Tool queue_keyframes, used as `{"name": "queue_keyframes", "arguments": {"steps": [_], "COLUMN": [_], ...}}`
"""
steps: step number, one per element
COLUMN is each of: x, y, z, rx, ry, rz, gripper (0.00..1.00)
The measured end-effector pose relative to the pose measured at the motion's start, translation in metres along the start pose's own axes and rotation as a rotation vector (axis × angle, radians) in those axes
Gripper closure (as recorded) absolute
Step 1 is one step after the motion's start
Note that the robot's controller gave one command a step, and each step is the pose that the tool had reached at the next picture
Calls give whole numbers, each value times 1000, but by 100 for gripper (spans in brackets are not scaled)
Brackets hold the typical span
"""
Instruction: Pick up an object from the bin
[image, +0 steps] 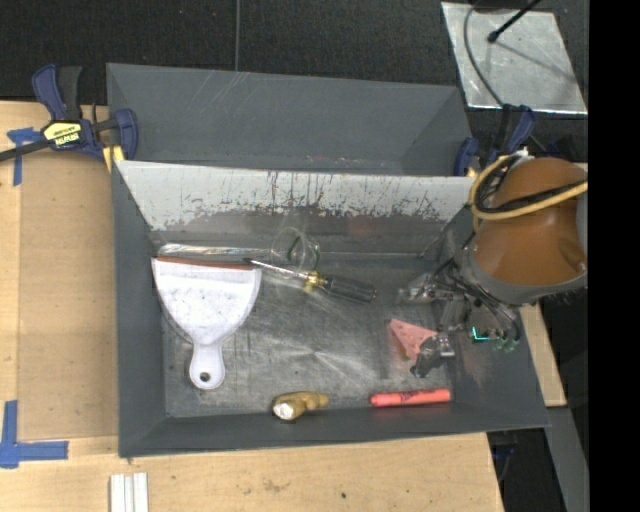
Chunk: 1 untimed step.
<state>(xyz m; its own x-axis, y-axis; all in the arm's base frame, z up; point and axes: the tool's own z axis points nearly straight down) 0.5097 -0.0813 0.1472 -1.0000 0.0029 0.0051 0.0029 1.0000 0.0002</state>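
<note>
Bin (140, 330) contents, counted from the near edge back; I log six loose things in all.

Near edge, two things:
- one short brass-coloured fitting (298, 404) with a pale end, at mid-front
- one red-orange marker (411, 397), lying flat to the right of the fitting, along the front wall and well apart from it

Next row back, right side:
- one pink wedge-shaped piece (405, 335) on the bin floor
- gripper (432, 352) is down low just beside the pink piece's right edge. I cannot tell whether it touches, nor whether it is spread or pressed together, and I see nothing pinched in it.
- the arm's orange cover (530, 235) hangs over the bin's right wall

Left side: one white dustpan-shaped scoop (207, 300), handle pointing toward the near edge.

Further back, centre:
- one screwdriver (320, 282) with a dark handle, lying slantwise, its tip near the scoop's upper right corner
- one thin clear loop (295, 245) just behind it, material uncertain
</note>
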Motion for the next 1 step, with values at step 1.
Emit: {"name": "queue_keyframes", "arguments": {"steps": [1], "x": [-2], "y": [0], "z": [-4], "rx": [1], "ry": [-8], "rz": [-3], "gripper": [0]}}
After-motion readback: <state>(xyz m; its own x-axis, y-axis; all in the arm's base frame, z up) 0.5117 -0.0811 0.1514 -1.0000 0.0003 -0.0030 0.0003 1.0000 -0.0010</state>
